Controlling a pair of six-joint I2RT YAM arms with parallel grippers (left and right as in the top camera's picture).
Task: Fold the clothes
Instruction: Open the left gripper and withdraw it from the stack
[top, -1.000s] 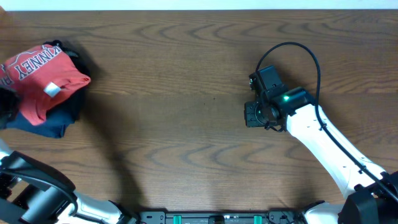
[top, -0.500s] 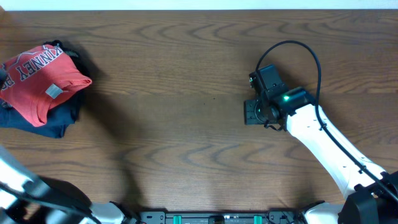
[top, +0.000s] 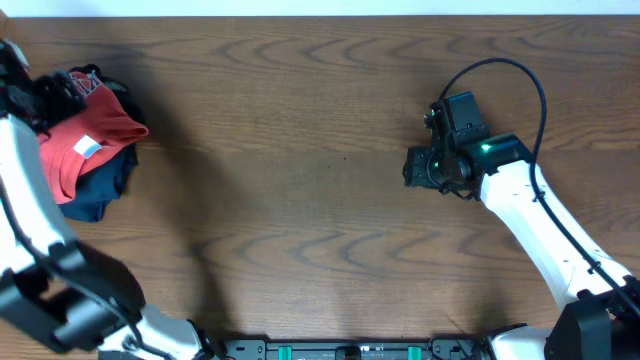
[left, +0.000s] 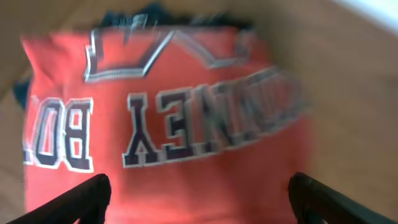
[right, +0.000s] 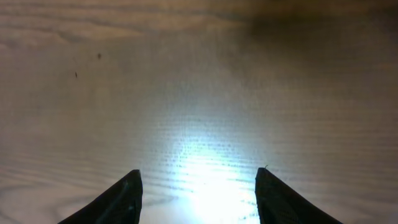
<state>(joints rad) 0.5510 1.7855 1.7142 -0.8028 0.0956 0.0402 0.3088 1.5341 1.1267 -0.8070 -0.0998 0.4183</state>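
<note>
red tee (top: 110, 128) sits bunched at the far-left end of the surface (top: 300, 150), not folded flat yet
it lies crumpled on a navy garment (top: 95, 192), lettering up; left gripper (left: 199, 180) hangs right over it, spread wide and empty, I'd guess moving away after letting go of it. right gripper (right: 198, 175) is parted too, holding nothing, well apart over bare wood grain. room's barely visible, just a pale strip along the far edge

Red lettered T-shirt (left: 186, 118) under wide pincer (left: 199, 183)

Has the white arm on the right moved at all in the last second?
Yes. The right arm has shifted a little to the right and toward the far edge of the table, seen from overhead.
</note>
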